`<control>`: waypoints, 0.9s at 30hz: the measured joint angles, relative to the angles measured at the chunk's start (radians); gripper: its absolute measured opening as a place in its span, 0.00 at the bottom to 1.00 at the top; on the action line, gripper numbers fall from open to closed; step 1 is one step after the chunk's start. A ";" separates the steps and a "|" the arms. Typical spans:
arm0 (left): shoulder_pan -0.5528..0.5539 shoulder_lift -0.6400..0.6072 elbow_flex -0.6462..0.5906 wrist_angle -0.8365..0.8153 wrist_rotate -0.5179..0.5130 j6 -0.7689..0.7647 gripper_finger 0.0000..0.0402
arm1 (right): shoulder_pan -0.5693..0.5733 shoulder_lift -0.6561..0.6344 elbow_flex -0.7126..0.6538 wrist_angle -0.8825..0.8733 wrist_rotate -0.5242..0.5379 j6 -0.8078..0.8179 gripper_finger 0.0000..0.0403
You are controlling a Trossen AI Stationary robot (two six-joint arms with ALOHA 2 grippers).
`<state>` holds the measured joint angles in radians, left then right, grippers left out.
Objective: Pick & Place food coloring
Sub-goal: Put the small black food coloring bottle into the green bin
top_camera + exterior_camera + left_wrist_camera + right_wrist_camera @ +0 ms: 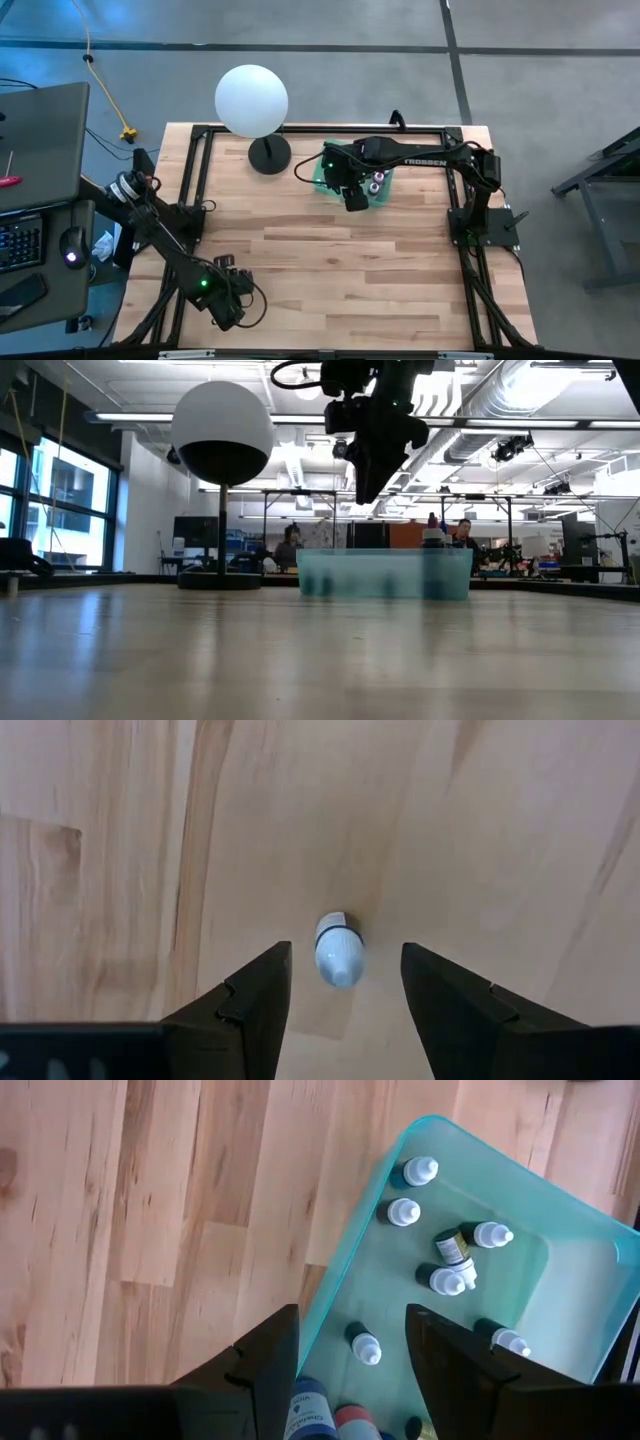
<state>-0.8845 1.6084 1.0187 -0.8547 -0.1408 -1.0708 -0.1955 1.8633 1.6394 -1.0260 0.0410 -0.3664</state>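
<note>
The left pincer point(345, 1005) hangs low over the near left part of the wooden surface point(330, 270), its two dark fingers point(250, 1005) spread apart with nothing between them. Just ahead of the fingertips a single small bottle point(338, 950) stands upright on the bare wood, white with a dark band near one end, touching neither finger (from overhead that bottle is hidden under the arm).

The right pincer point(350, 1370) is held up above the near edge of a pale green see-through tub point(322, 178), which sits toward the far side of the surface, just beside the black base of the round white lamp point(251, 100). Its fingers point(455, 1370) also stand wide and grip nothing. Looking down past them, the tub point(350, 1280) holds a scatter of food coloring bottles: two white-capped ones point(419, 1172) stand close together near one corner, a couple more lie tipped over and touching in the middle point(455, 1250), another point(365, 1347) stands alone nearer the fingers, and one with a dark body point(500, 1337) lies toward the far wall. A blue-labelled bottle point(305, 1415) and a reddish one point(350, 1418) show right between the fingertips, lower down in the tub.

From surface height the tub point(385, 573) looks cloudy, with one bottle's top point(432, 532) poking above its rim, and the right arm's pincer point(375, 480) hangs clear above it. Beyond the surface, people sit at benches in the room.
</note>
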 joint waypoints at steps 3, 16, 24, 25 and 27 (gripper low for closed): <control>0.000 0.010 0.000 0.004 0.000 0.000 0.46 | 0.000 0.000 0.000 0.001 0.000 0.000 0.44; 0.000 0.012 0.000 0.052 0.004 -0.029 0.46 | 0.000 0.000 0.000 0.004 0.000 0.000 0.44; 0.001 0.013 0.000 -0.034 -0.019 -0.026 0.46 | 0.000 0.000 0.000 0.007 -0.001 0.000 0.44; 0.000 0.013 0.000 -0.041 -0.018 -0.026 0.46 | 0.000 0.000 0.000 0.010 -0.001 0.000 0.44; 0.000 0.013 -0.017 -0.014 -0.006 -0.026 0.46 | 0.000 0.000 0.000 0.014 -0.001 0.000 0.44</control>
<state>-0.8841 1.6211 1.0014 -0.8683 -0.1473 -1.0965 -0.1955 1.8633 1.6393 -1.0118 0.0402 -0.3664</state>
